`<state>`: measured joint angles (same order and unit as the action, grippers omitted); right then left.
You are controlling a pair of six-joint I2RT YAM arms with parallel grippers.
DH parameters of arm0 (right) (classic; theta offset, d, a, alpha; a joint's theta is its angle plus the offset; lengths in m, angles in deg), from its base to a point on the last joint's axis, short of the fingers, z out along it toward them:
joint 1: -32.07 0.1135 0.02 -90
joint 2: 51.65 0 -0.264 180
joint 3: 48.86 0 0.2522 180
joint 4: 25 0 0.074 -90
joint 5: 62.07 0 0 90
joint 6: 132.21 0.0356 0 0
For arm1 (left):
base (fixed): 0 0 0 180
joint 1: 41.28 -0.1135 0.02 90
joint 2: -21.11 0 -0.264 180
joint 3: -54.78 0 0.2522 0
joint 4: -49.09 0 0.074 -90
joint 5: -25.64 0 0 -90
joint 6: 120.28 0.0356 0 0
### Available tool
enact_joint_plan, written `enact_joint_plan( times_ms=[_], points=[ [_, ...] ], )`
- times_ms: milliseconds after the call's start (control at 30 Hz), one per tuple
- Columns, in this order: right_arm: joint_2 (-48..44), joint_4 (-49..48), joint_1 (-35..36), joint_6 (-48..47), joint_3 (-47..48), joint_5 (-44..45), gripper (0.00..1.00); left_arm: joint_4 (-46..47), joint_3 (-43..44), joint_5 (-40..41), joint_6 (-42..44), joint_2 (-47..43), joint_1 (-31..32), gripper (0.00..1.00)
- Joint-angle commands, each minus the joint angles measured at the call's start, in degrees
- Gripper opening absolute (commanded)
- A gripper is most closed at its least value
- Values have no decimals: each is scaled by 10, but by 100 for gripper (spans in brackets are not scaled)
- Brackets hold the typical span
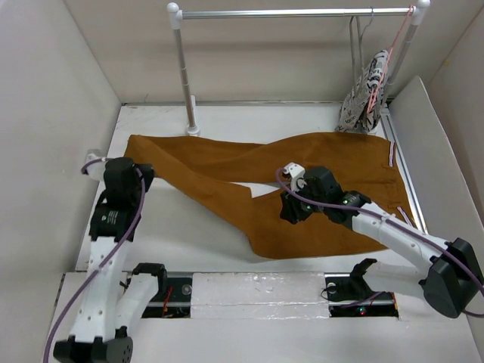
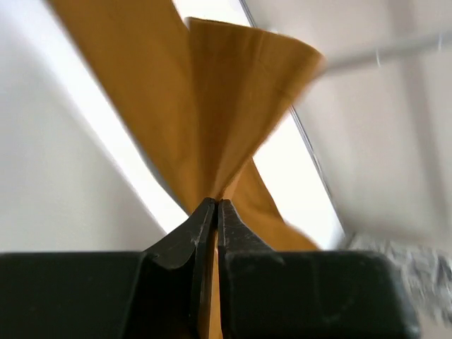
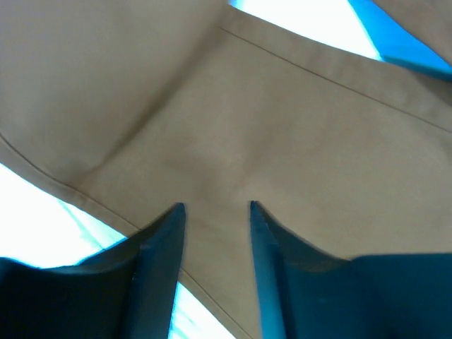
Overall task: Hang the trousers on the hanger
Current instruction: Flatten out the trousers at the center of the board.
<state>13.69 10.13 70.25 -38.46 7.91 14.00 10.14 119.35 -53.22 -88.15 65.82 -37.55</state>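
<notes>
The white table carries the trousers, which lie mostly flat and spread across its middle. The waistband with striped trim is at the right side, near the table's right edge. One leg runs to the far left, the other bends toward the near edge, and a small bare triangle of table shows between them. The rack pole stands on the table just behind the trousers. The patterned cloth sits in the far right corner.

place: robotics lab cell | signs: white panel walls, clothes rail, left arm, right arm
</notes>
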Motion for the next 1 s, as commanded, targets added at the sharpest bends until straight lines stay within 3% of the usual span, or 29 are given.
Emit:
enact_joint_plan(
  times_ms=[0,133,367,433,600,700,800,900,967],
  points=[
    [0,15,-13,-15,11,7,49,-186,23,188,5,-33,-2,0],
    [1,39,-18,-19,16,8,59,-217,4,275,3,-68,-2,0],
    [-58,103,-52,2,11,17,60,-225,-8,355,-16,-47,-2,0],
    [-80,124,-88,19,0,32,59,-210,16,394,-8,-19,-2,0],
    [-131,149,-209,37,-13,56,60,-163,117,396,47,77,-2,0],
    [-126,116,-308,37,-17,44,59,-148,156,380,56,99,-2,0],
    [-102,84,-394,46,-22,10,59,-79,168,367,117,127,-2,0],
    [-68,118,-474,33,-2,18,57,-108,219,348,116,195,-2,0],
    [-73,173,-510,28,15,84,57,-128,232,329,108,208,-2,0]
  ],
)
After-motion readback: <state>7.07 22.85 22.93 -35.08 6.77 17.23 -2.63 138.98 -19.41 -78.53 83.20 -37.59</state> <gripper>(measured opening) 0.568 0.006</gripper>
